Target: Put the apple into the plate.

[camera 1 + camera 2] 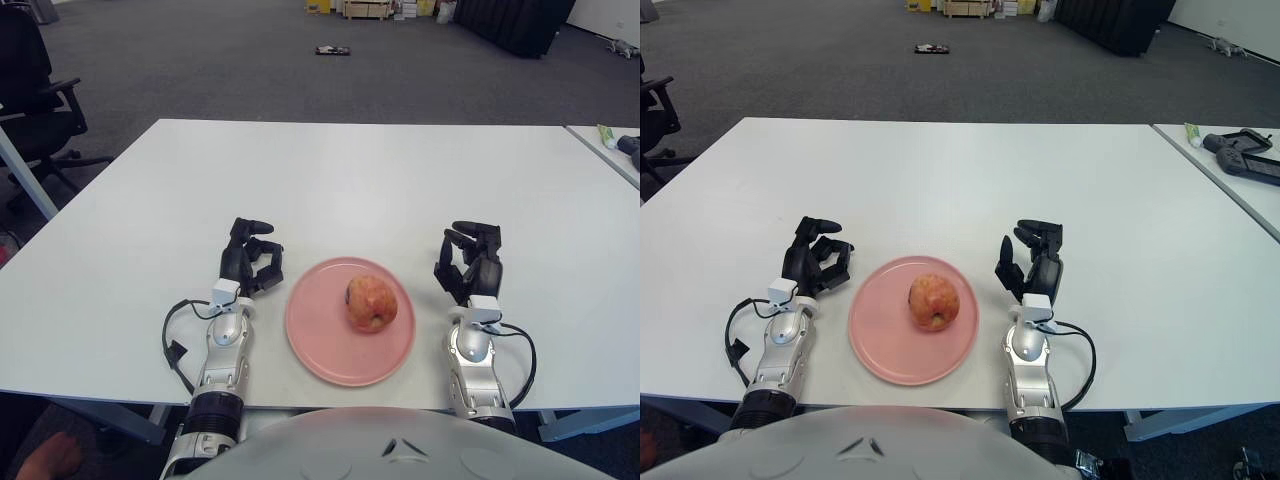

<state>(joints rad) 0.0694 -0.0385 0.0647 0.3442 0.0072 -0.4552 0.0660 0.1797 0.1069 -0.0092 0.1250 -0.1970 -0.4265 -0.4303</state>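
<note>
A red-yellow apple (371,302) sits inside the pink plate (318,340), a little right of its middle. My right hand (470,263) is just to the right of the plate, fingers curled and holding nothing, apart from the apple. My left hand (249,260) shows at the plate's left side, fingers curled, holding nothing.
The white table (330,180) stretches far ahead of the plate. A second table at the far right carries a dark device (1245,160) and a small green-white tube (606,133). A black office chair (35,80) stands at the far left.
</note>
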